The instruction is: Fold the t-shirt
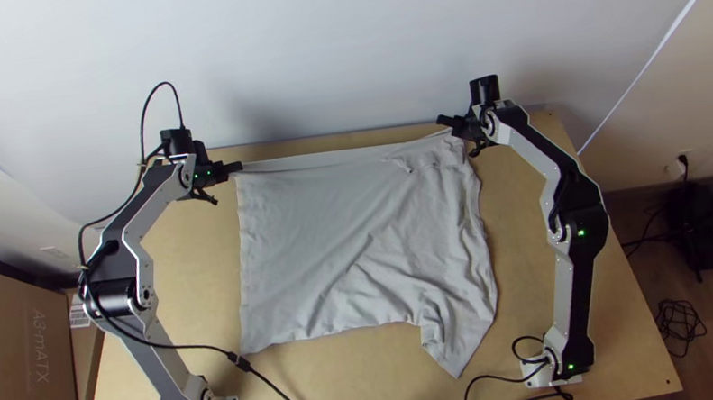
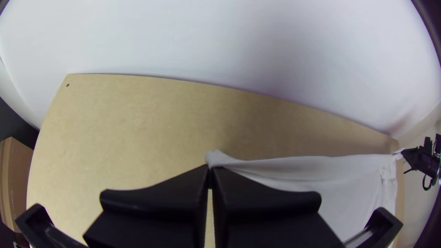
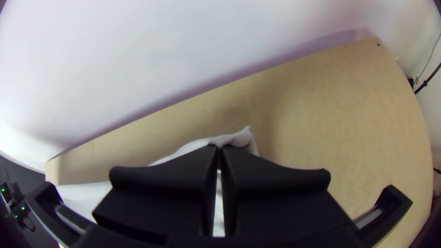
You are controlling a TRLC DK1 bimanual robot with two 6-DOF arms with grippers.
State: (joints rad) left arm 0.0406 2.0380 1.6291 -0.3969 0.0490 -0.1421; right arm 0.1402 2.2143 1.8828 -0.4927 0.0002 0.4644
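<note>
Left pincer (image 1: 237, 166) grips t-shirt (image 1: 316, 241); box (image 1: 4, 361) bears lettering (image 1: 40, 346).

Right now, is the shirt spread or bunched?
Spread, wrinkled: the shirt lies wide, far corners in the left hand and right hand. Can't tell if it's doubled.

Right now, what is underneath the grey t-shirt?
The light wooden table shows around the t-shirt and presumably continues beneath it. The patch directly under the cloth is covered, so whether anything else lies there cannot be seen.
</note>
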